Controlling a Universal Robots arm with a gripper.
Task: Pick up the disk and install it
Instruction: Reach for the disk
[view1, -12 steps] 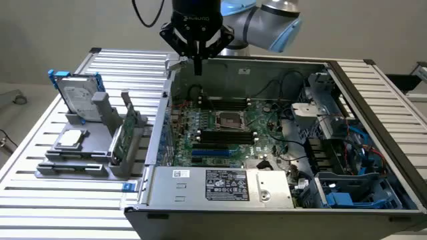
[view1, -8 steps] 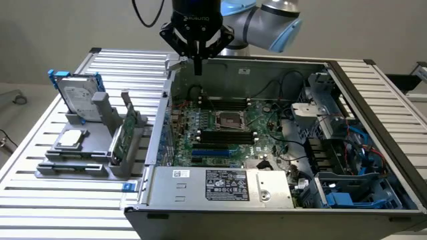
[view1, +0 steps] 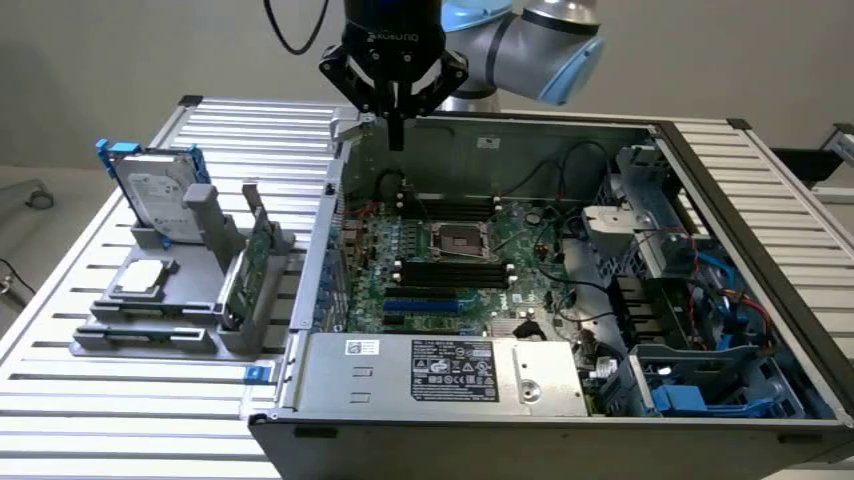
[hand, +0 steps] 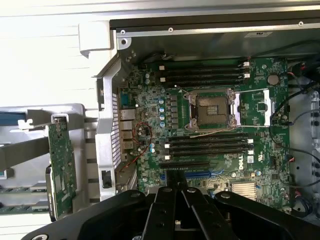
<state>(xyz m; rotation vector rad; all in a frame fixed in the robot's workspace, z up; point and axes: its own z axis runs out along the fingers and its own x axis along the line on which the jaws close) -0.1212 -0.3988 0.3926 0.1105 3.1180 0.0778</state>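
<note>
on grey stand (view1: 204, 214), upright silver disk (view1: 155, 196)

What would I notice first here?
An open grey metal computer case sits in the middle, its green circuit board bare. The black claw hangs shut over its far edge. On the exterior view's left, the silver-grey disk in its blue frame stands on edge.

My black gripper (hand: 176, 194), fingers pressed together, hangs over the green motherboard (hand: 215, 150) with its square silver CPU socket (hand: 211, 111).
</note>
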